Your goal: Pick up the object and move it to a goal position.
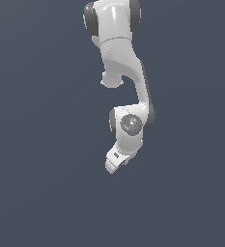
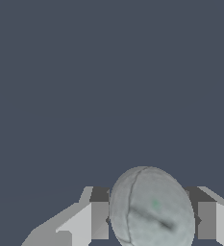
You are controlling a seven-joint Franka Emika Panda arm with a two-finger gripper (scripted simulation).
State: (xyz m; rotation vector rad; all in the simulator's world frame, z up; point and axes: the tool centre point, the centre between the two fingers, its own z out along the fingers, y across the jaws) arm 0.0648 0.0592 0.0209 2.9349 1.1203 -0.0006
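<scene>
Pale grey-green ball (image 2: 152, 209) seen lodged between fingers (image 2: 100, 218) in wrist view; fingers closed against both sides. Ball not discernible in exterior view.

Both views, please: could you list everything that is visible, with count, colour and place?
ball: one, pale grey-green, mottled, between the two fingers in the wrist view; not visible in the exterior view.
surface: one, plain dark blue-grey, filling the background of both views.
arm: one, white with dark joints, reaching down from the top of the exterior view.
gripper: one, white with grey fingers, closed on the ball.
</scene>
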